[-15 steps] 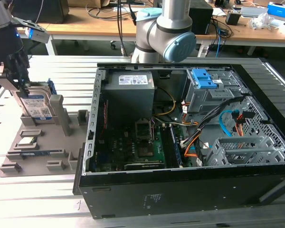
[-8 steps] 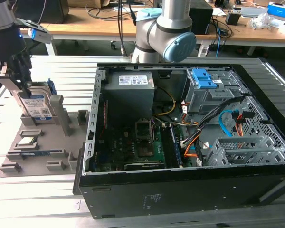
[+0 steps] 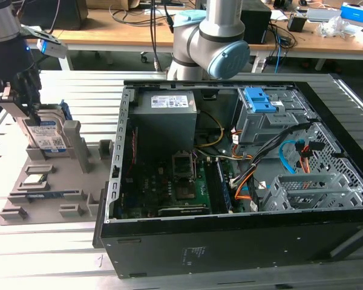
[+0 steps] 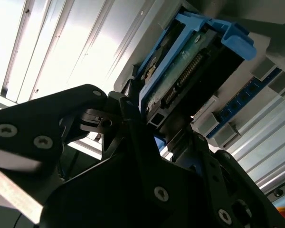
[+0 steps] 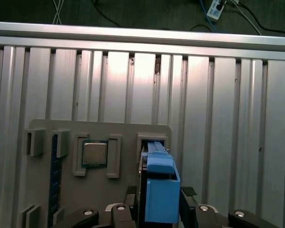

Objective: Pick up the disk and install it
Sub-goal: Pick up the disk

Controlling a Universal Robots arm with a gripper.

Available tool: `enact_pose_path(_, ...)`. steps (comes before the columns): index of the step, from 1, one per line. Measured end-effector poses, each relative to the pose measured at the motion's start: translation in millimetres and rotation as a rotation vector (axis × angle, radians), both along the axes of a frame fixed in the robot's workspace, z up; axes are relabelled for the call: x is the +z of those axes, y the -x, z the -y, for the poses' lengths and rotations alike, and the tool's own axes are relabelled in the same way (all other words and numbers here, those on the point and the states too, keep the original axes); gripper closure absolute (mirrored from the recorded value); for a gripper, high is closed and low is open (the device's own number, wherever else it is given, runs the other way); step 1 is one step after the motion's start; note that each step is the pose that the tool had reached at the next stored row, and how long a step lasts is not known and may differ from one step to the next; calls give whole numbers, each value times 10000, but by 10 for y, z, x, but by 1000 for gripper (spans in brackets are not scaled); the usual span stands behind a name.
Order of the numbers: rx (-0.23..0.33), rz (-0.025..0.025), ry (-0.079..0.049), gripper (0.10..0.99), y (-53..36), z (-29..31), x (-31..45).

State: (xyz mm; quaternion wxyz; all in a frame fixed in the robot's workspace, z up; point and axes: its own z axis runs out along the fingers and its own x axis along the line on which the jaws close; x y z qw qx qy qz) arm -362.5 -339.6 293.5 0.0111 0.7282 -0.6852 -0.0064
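no print can be read. the disk [image 3: 48, 136] bears a white-and-blue label; the power supply [image 3: 163, 118] a white sticker.

Claw [image 3: 31, 116] pointed down, fingers tight on the disk [image 3: 49, 138].

The surface [image 3: 48, 254] carried 1 computer case [image 3: 230, 248] and 1 fixture tray [image 3: 78, 181]; also 1 disk [image 3: 48, 136], 1 power supply [image 3: 166, 112], 1 processor chip [image 5: 94, 153], 1 memory module [image 5: 54, 175].
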Motion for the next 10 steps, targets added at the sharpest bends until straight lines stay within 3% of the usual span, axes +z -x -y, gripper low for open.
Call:
enact_pose_path(3, 0, 2, -1, 604, 0, 0, -2)
enact_pose_path(7, 0, 1, -1, 718, 0, 0, -3)
enact_pose_path(10, 0, 2, -1, 718, 0, 0, -4)
